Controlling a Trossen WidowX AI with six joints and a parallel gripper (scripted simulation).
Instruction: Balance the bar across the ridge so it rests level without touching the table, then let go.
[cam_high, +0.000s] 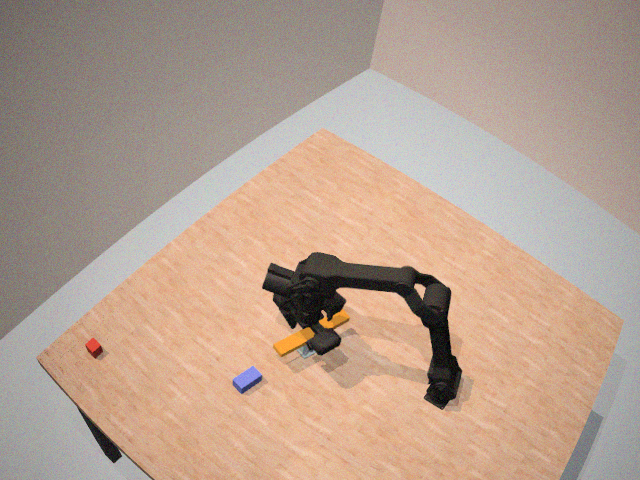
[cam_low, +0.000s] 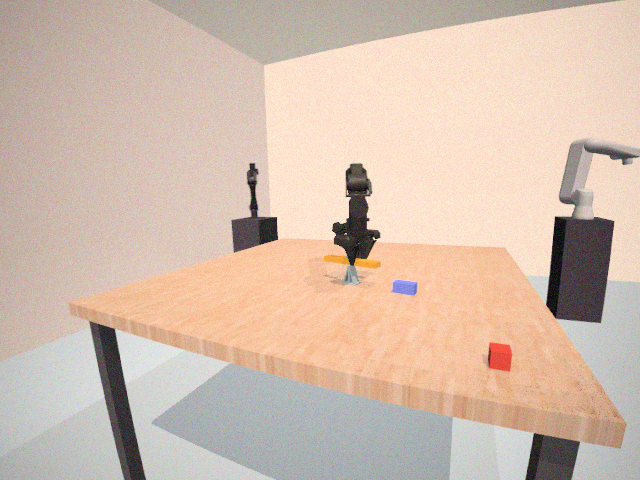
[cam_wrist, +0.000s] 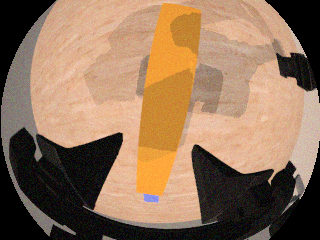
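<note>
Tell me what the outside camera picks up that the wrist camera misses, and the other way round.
Only exterior: the red cube, the pale ridge under the bar, and a grey arm on a pedestal.

Only wrist: the open gap between the hand's fingers, either side of the bar.

Both: the orange bar and the blue block.
</note>
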